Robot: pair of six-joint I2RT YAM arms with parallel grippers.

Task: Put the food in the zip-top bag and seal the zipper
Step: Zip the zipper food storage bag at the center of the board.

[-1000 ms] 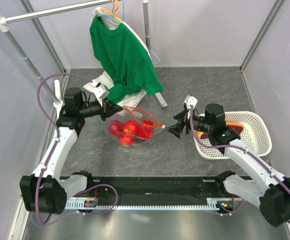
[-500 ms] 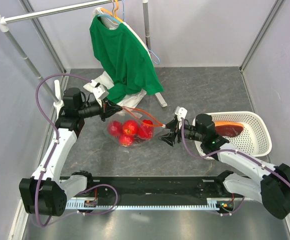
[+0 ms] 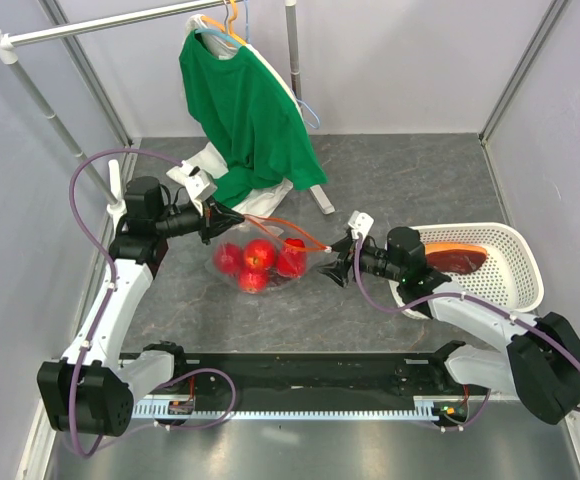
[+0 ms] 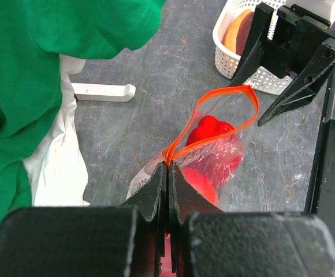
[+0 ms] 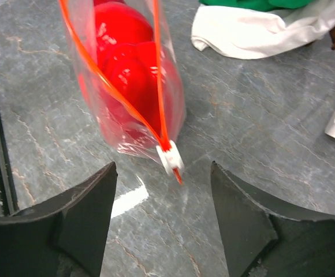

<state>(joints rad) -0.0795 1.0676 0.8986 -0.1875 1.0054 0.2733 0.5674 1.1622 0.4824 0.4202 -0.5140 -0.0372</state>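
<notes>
Nearest, on the right, the right tool (image 3: 336,268) stands wide, its fingers either side of the white slider knob (image 5: 170,157) without touching it. The zip-top bag (image 3: 260,275) lies mid-worktop (image 3: 410,180) with red fruits (image 3: 260,255) inside and its mouth gaping, and the left tool (image 3: 232,217) is clamped on the zipper (image 4: 225,89) at the bag's left end. Farther off are a white basket (image 3: 515,290) to the right and a hanging green shirt (image 3: 245,110).

Food (image 3: 260,258): glossy red. Zip-top bag (image 4: 237,138): clear. Zipper (image 5: 157,69): orange-red, with white slider (image 5: 168,157). Shirt (image 3: 245,100): green. Cloth (image 3: 205,165) and basket (image 3: 515,280): white. Table (image 3: 400,180): grey, marbled.
</notes>
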